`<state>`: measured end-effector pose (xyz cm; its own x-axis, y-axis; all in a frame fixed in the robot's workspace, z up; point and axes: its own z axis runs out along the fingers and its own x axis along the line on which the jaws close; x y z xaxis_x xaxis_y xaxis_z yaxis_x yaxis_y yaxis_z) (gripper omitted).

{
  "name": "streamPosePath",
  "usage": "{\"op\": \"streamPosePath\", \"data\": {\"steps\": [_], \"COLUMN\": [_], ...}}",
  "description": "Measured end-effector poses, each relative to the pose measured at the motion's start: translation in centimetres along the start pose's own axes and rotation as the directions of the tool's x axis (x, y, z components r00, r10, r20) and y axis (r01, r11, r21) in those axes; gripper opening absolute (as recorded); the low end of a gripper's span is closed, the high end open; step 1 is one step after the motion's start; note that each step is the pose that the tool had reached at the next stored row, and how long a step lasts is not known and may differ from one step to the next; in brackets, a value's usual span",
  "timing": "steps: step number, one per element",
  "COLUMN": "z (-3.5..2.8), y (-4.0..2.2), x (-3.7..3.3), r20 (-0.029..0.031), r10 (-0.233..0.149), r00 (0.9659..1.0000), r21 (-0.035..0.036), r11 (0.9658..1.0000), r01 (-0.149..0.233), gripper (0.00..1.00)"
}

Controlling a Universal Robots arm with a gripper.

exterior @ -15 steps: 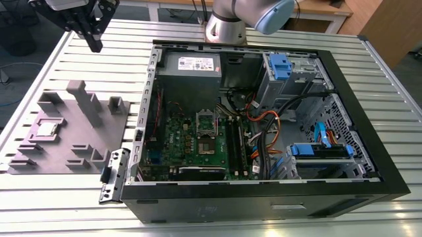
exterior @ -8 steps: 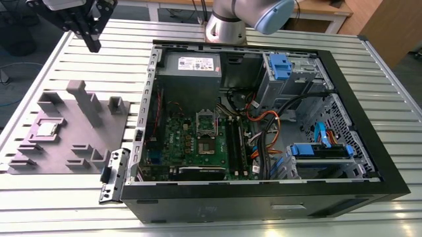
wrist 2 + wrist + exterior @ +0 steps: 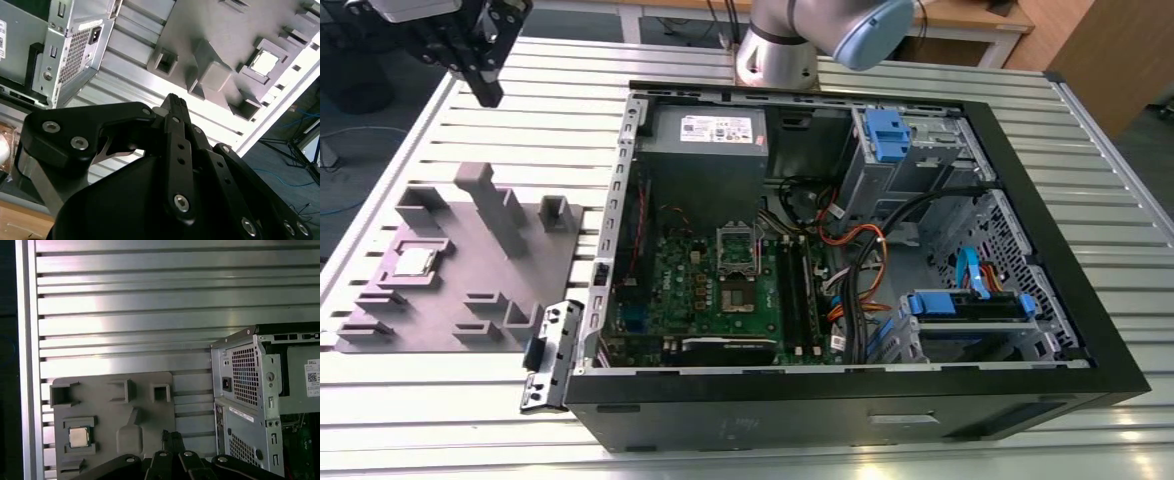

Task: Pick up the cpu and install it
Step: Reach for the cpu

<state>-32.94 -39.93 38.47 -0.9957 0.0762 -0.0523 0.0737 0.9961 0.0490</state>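
Nearby, the cpu (image 3: 79, 437), small, square, pale silver-topped, sits in a grey tray (image 3: 150, 415); the hand (image 3: 171, 436) is pressed together.

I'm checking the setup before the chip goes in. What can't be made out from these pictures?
1. Pins of the socket: too small in the exterior view.
2. Corner marks on the chip: too small in the exterior view.
3. Part of the tray: covered by the gripper in the first wrist view.

Silver arm (image 3: 778, 55), pale-blue joint cap (image 3: 871, 33), black screw-studded jaws.
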Motion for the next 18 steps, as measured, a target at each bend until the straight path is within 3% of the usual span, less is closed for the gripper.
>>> {"op": "streamPosePath", "data": {"steps": [12,18], "z": [0.05,0.02], "y": [-0.36,-0.49], "x": [4.18,5.9], "r20": [0.0009,0.0019], "r10": [0.0,0.0], "r00": [1.0,1.0], "r21": [-0.0001,-0.0001], "r11": [1.0,1.0], "r01": [0.0,0.0], "gripper": [0.11,0.11]}}
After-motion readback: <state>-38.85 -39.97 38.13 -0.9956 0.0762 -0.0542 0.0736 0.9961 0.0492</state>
